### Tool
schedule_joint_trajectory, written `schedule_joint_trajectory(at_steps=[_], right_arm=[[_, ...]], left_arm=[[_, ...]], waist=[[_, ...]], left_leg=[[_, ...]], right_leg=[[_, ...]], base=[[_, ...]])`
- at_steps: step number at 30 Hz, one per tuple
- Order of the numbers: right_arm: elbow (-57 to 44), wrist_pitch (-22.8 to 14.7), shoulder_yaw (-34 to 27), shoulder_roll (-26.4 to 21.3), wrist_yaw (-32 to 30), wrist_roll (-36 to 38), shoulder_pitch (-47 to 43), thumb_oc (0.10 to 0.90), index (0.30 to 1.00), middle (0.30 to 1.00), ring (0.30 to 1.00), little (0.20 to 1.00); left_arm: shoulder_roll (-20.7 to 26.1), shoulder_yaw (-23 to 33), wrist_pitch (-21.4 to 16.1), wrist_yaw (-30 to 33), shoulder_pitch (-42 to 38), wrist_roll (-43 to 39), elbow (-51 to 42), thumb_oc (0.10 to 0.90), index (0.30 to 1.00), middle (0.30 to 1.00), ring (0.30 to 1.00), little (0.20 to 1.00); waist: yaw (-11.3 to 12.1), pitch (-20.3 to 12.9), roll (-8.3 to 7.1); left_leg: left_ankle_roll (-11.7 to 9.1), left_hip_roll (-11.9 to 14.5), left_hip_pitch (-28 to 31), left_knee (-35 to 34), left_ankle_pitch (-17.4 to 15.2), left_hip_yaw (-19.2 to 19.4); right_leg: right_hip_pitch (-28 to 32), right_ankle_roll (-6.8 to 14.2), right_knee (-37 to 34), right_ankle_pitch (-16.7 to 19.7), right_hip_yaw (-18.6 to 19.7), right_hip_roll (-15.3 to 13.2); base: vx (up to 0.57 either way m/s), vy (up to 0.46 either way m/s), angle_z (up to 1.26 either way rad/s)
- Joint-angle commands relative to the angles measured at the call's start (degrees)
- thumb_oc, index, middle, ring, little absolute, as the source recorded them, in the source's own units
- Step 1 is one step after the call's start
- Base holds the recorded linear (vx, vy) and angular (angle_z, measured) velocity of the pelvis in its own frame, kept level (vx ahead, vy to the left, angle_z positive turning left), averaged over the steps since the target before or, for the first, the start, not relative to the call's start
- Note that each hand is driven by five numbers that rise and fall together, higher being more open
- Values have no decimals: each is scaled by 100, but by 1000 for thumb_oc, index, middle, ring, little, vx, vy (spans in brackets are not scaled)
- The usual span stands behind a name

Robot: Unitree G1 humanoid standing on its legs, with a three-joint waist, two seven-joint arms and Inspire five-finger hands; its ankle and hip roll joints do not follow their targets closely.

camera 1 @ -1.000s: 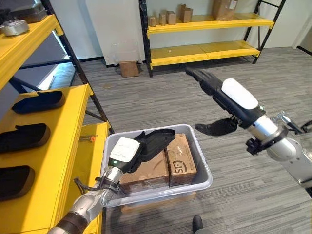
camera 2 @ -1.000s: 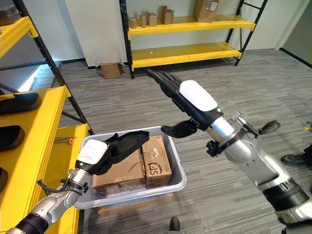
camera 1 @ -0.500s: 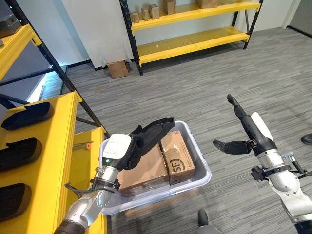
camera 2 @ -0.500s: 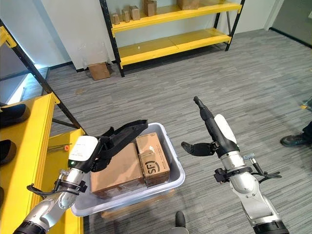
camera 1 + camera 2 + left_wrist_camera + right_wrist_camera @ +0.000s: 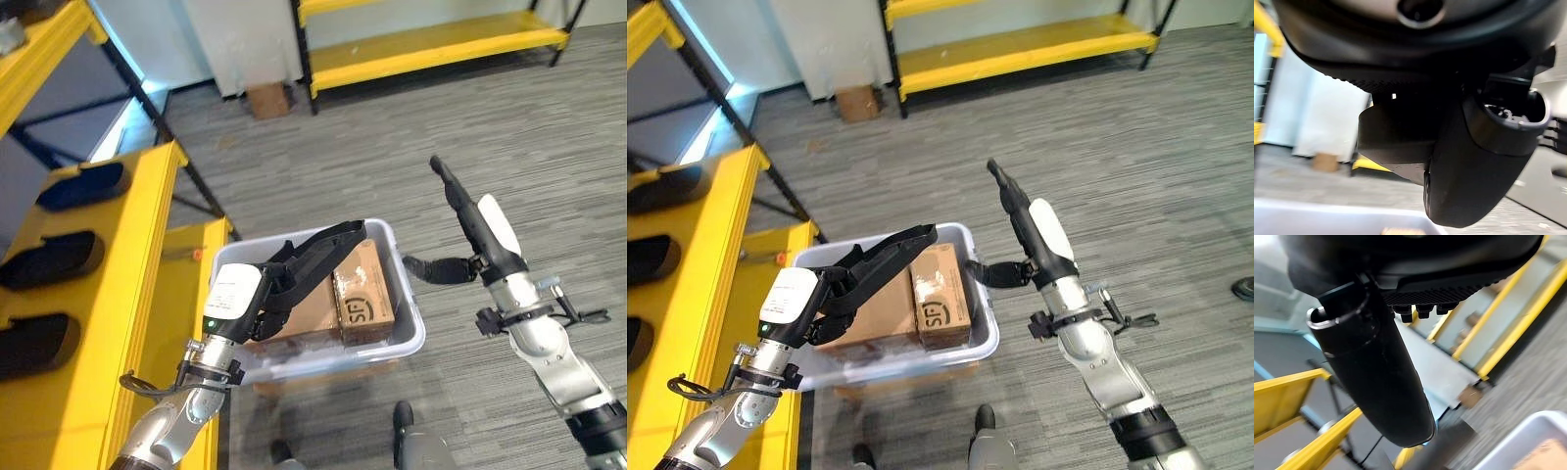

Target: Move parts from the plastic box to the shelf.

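A grey plastic box (image 5: 409, 333) stands on the floor and holds two brown cardboard boxes (image 5: 364, 294). My left hand (image 5: 284, 279) reaches over the box's left side with its fingers closed on a black part above the cardboard. Its thumb (image 5: 1469, 161) shows dark and close in the left wrist view. To the right of the box my right hand (image 5: 480, 235) is raised with its fingers pointing up and its thumb stretched toward the box's right rim. The yellow shelf (image 5: 127, 323) stands at the left with three black oval parts (image 5: 54, 259) on it.
A lower yellow shelf board (image 5: 186, 294) beside the box carries a small orange item (image 5: 196, 255). A second yellow rack (image 5: 431, 44) stands against the far wall, with a small cardboard box (image 5: 266, 98) on the floor near it. Grey carpet lies open to the right.
The camera has shifted. My right hand has come lower and closer to the box's right rim. My left hand stays over the box with its fingers closed on the black part.
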Motion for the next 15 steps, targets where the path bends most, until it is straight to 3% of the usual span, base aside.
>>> schedule_joint_trajectory(at_steps=[1,2,3,4,7,8,10,12,15], right_arm=[[-649,-555,-101,-165,-402,-264,-278,900,1000,1000,1000,1000],[-659,-555,-117,-163,-400,-264,-265,900,1000,1000,1000,1000],[-745,-558,-264,-162,-447,-289,-49,900,1000,1000,1000,1000],[-760,-554,-359,-131,-475,-278,104,900,1000,1000,1000,1000],[-854,-538,-804,-78,-566,-274,615,900,1000,1000,1000,1000],[-868,-539,-840,-80,-564,-273,647,900,1000,1000,1000,1000],[-932,-530,-1198,44,-724,-381,1001,900,1000,1000,1000,1000],[-1037,-560,-1360,56,-742,-422,1162,900,1000,1000,1000,1000],[-1049,-555,-1550,219,-891,-548,1365,900,1000,1000,1000,1000]], left_arm=[[134,554,-349,447,-610,-395,-818,400,300,300,300,300],[139,546,-348,447,-619,-395,-816,400,300,300,300,300],[152,407,-338,438,-860,-383,-816,400,300,300,300,300],[154,329,-337,416,-980,-386,-822,400,300,300,300,300],[131,35,-387,355,-1417,-423,-831,400,300,300,300,300],[126,3,-387,357,-1446,-425,-816,400,300,300,300,300],[49,-212,-431,327,-1725,-434,-837,400,300,300,300,300],[132,-236,-456,337,-1779,-393,-878,400,300,300,300,300],[198,-330,-447,421,-1890,-296,-922,400,300,300,300,300]], waist=[[-249,-444,-195],[-250,-443,-192],[-420,-503,-210],[-526,-542,-176],[-796,-531,-117],[-796,-526,-114],[-984,-480,-86],[-1023,-527,-81],[-888,-563,-170]], left_leg=[[-307,203,220,1744,-727,413],[-283,209,185,1786,-746,404],[-264,260,424,2298,-1152,816],[-346,283,633,2439,-1324,939],[-390,403,997,2660,-1566,1250],[-387,399,994,2658,-1573,1227],[-310,292,1069,2160,-2066,1429],[-250,287,1182,1790,-2133,1619],[-127,-15,1234,1237,-2365,1758]], right_leg=[[829,200,-545,-166,-329,-287],[833,200,-572,-133,-342,-287],[913,161,-609,-162,-723,-339],[957,189,-567,-242,-853,-354],[937,257,-345,-226,-1463,-569],[945,268,-325,-235,-1487,-582],[784,477,-98,16,-1778,-934],[761,560,-107,97,-1821,-1046],[757,810,-240,506,-1956,-1422]], base=[[-93,-172,120],[-129,-287,137],[-25,-119,93],[-49,-127,111],[-60,35,154],[-110,157,124],[-80,154,99],[-24,186,101],[-57,256,47]])
